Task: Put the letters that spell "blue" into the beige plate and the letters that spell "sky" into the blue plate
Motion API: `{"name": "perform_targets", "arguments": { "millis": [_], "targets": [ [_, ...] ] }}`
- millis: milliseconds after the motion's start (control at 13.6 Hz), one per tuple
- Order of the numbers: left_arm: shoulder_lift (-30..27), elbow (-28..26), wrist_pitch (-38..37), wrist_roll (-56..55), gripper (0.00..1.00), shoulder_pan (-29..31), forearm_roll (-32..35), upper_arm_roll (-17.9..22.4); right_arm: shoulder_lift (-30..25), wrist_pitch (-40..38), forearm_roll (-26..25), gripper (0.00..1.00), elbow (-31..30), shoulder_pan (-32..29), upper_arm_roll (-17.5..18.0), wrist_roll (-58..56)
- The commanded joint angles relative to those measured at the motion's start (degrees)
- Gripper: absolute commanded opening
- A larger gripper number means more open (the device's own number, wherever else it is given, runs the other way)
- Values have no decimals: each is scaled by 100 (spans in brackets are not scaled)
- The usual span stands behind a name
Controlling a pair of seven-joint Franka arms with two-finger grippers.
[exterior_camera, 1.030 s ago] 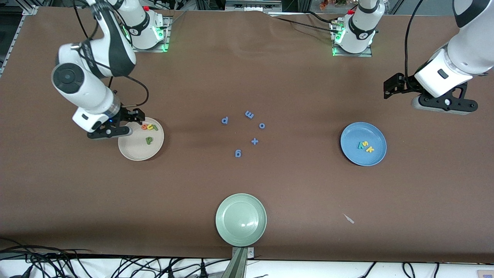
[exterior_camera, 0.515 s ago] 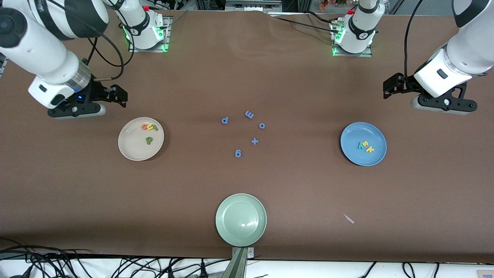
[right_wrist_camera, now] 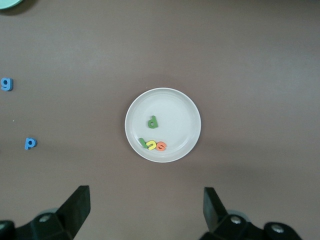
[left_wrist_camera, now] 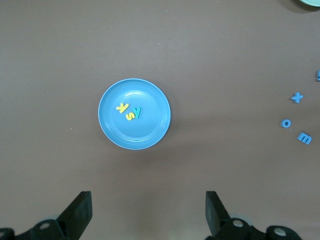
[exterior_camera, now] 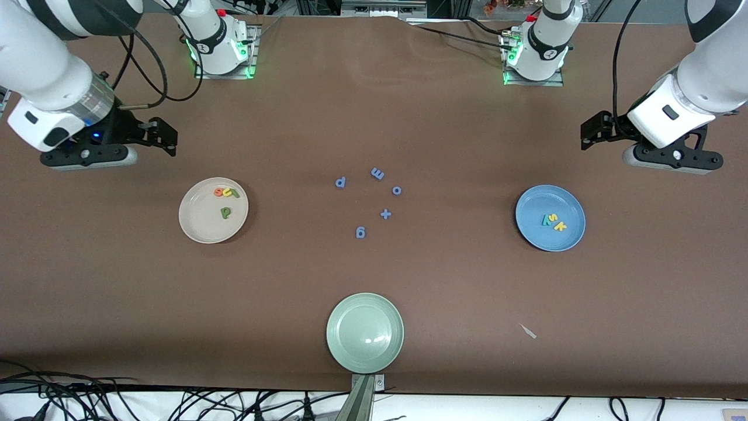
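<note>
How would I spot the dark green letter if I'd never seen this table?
Find the beige plate toward the right arm's end of the table. Inside, three letters huddle at the rim. The dark-green p lies alone near the plate's middle, nearer the front camera, and is the darkest letter there.

Brown table lies wide between the beige plate and the blue plate. Only the small cluster of blue letters sits mid-table, and the green plate stands at the near edge. Both grippers hang raised at the table's ends, right gripper and left gripper with fingers spread, a plate beneath each.
</note>
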Motion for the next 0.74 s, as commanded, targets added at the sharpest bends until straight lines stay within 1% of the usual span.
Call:
{"name": "perform_targets", "arguments": {
  "millis": [0, 515, 662],
  "targets": [
    [93, 193, -116, 88, 100, 15, -23, 4, 70, -299, 101, 100, 295, -41, -157, -199],
    [93, 201, -116, 88, 100, 15, 13, 4, 157, -747, 110, 100, 690, -58, -166, -181],
    [93, 201, -116, 88, 100, 6, 21, 4, 175, -766, 110, 100, 700, -50, -166, -164]
  ]
}}
